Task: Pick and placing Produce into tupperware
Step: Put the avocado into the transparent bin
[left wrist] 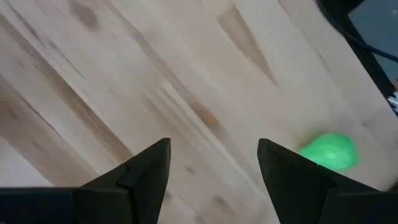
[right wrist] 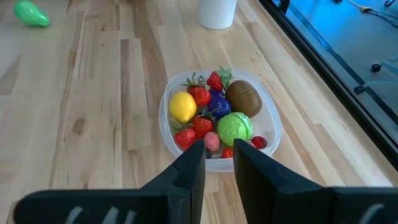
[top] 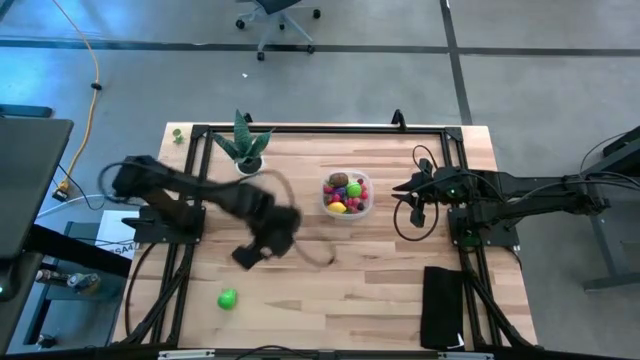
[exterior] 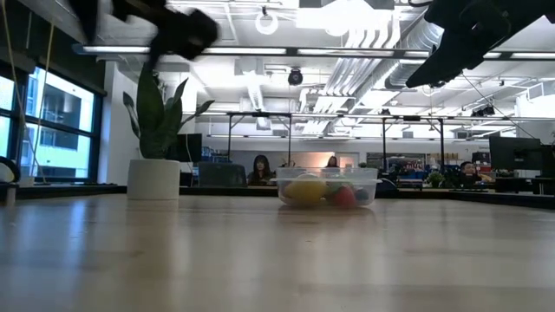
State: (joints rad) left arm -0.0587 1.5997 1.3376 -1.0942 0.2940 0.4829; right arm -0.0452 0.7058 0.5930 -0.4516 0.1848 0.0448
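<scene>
The clear tupperware stands right of the table's middle, holding several pieces of produce: a yellow lemon, red strawberries, a brown kiwi and a green round one. One bright green piece lies alone on the wood near the front left. My left gripper hangs open above bare table between the two, with nothing between its fingers; the green piece lies beyond one finger. My right gripper waits to the right of the tupperware, its fingers a narrow gap apart with nothing between them.
A spiky green plant in a white pot stands at the far left of the table. A flat black object lies at the front right. A black frame runs along the table's far edge and sides. Bare wood spreads across the front.
</scene>
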